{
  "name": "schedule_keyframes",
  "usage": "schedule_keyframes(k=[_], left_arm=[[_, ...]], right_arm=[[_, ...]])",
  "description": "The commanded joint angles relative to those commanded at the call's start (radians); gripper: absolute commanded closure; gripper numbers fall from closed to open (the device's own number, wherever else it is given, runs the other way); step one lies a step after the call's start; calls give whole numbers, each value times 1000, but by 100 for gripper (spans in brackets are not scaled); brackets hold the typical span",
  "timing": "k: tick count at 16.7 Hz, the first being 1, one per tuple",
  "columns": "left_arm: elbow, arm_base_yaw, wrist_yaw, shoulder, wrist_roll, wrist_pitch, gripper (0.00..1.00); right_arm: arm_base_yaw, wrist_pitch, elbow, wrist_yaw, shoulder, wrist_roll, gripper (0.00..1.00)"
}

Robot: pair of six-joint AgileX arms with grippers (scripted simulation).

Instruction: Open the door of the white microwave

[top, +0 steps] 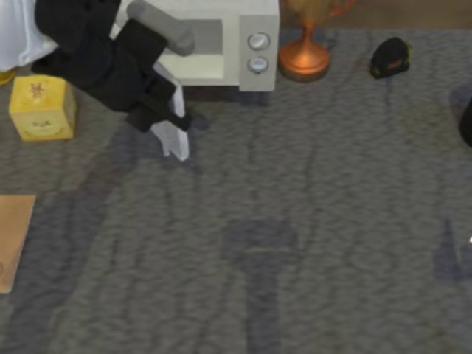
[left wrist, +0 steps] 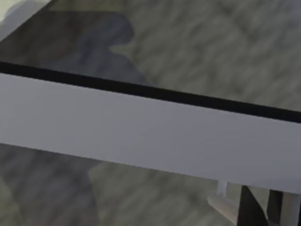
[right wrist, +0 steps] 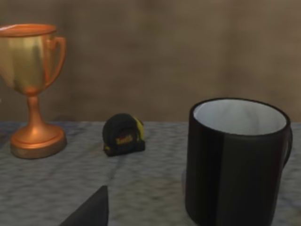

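Here the door is standing swung out from the white microwave, which is sitting at the upper middle of the top view, its top cut off by the frame edge. The door is showing only as a thin white panel edge-on, running down toward the middle left, so its window is hard to make out there. The oven's pale cavity is lying open beside the two knobs. The left claw is sitting right at the door's outer part, yet whether its fingers are wide or clamped I cannot tell; the black arm is covering much of the microwave's left part.

The left wrist view is filling with a broad white band of the door, dark-edged, with grey bench behind it.

Outward, a yellow box is sitting at the left, a copper trophy and a black tape measure at the upper right. The right wrist view is showing a black mug near the tape measure and trophy. The right arm is parked at the right edge, its claw unseen.
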Motion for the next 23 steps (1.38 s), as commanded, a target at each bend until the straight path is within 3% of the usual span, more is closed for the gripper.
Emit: schedule_keyframes(k=[16, 23], left_arm=[[-3, -3, 6, 3, 1, -1, 100], [-31, 58, 75, -13, 154, -45, 100]], right_arm=[[0, 0, 0, 0, 0, 0, 0], [0, 0, 0, 0, 0, 0, 0]])
